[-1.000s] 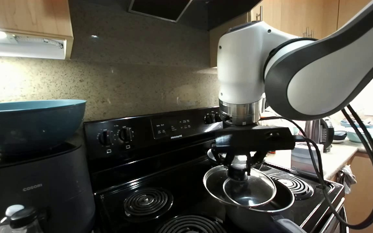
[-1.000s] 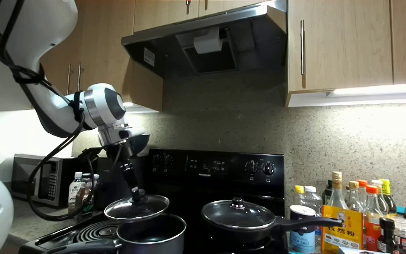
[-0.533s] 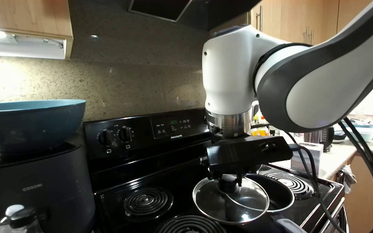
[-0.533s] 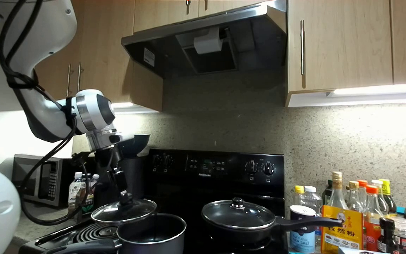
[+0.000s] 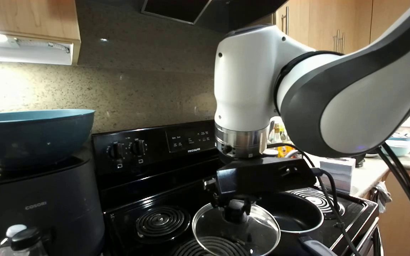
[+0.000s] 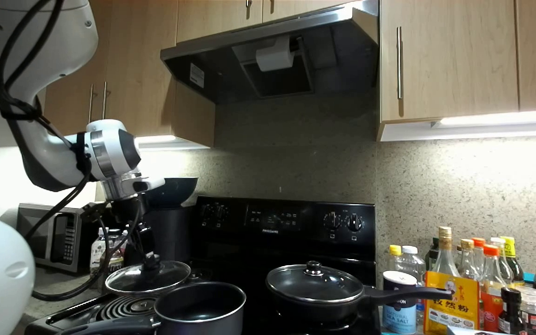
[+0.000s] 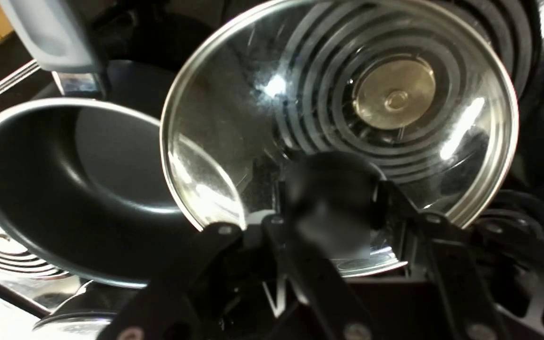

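One lid point(image 7: 319, 118) hangs from the end effector point(image 7: 331, 198)

"What's the lid point(image 7: 338, 123) made of, from your station?"
"I see clear, glossy glass with a shiny metal rim point(image 7: 512, 111) and a smooth knob point(image 5: 236, 214), plastic by the look."
"And the pot point(image 7: 55, 198)?"
"Smooth and satiny inside, to me. The stove panel point(image 6: 307, 221) is glossy; I'd call the cabinet point(image 6: 449, 58) smooth, matt wood."

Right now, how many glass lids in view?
2. One lid hangs from the gripper by its knob; another lid lies on the frying pan. More could be hidden.
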Controlling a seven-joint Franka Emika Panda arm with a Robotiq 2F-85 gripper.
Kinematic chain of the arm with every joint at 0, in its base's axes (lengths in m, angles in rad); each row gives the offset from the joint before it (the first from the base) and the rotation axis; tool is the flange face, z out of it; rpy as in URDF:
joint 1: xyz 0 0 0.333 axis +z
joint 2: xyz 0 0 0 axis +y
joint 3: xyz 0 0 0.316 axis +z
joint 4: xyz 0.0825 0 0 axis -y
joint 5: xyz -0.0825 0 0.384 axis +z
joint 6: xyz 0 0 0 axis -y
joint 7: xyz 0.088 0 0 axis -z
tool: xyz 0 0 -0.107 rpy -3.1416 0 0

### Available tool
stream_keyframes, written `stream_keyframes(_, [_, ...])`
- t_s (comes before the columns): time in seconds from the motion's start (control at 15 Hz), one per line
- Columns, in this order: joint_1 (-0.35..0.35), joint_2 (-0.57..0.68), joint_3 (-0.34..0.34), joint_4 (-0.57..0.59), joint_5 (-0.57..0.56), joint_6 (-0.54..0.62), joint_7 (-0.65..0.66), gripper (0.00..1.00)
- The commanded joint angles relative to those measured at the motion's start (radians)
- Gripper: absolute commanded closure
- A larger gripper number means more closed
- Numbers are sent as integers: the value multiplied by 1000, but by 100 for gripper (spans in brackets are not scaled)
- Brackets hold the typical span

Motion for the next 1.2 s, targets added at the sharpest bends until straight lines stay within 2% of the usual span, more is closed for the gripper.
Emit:
stream_keyframes(0.0, [28,60,10,37,23,48,-67,78])
stream_keyframes(0.27, [34,131,-10,54,35,101,-91,78])
stream_keyframes(1.0, [33,189,-90,60,31,87,-64,78])
stream_keyframes(1.07, [33,191,-93,59,35,88,-69,68])
stream_keyframes(1.13, [33,192,-96,59,42,87,-71,78])
